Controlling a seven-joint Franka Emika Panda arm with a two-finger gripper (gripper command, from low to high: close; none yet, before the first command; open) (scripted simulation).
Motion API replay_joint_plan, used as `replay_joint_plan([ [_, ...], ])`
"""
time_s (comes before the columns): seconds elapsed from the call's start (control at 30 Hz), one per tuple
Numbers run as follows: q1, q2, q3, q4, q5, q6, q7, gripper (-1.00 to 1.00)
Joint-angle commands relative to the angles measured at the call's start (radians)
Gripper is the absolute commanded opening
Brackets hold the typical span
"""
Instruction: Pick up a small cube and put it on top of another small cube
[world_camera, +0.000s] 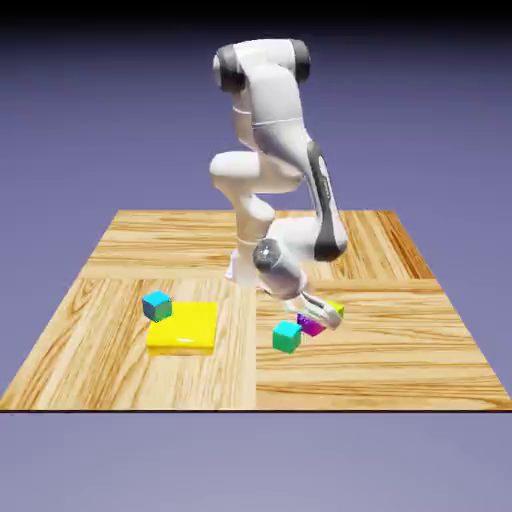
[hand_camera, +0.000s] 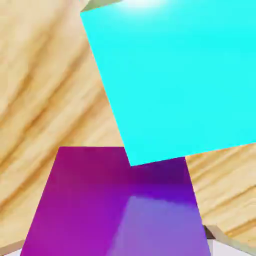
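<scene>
In the exterior view, the gripper (world_camera: 318, 311) is partly hiding the magenta-purple cube (world_camera: 310, 325) and the yellow-green cube (world_camera: 336, 310) at its side. The teal cube (world_camera: 287, 337) is sitting near the purple one. Bare wood is stretching toward the table's (world_camera: 420, 365) right edge; at left, a blue cube (world_camera: 157, 306) is showing by a yellow slab (world_camera: 182, 329).

In the hand view, the purple cube is filling the space between the fingertips (hand_camera: 225, 248), its bottom cut off and a top corner covered by the teal cube, which is running out of frame. Whether the fingers are clamping it or merely straddling it, I cannot tell.
</scene>
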Motion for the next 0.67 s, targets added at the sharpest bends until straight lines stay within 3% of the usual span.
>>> replay_joint_plan([
  [0.0,0.008,-0.036,0.035,-0.004,-0.021,-0.038,-0.001,-1.0],
  [0.17,0.038,-0.18,0.173,-0.019,-0.09,-0.188,-0.015,-1.0],
  [0.37,0.086,0.008,0.202,-0.065,-0.035,0.05,-0.046,-1.0],
  [0.4,0.086,0.008,0.202,-0.065,-0.035,0.05,-0.046,1.0],
  [0.63,0.038,-0.18,0.173,-0.019,-0.09,-0.188,-0.015,1.0],
])
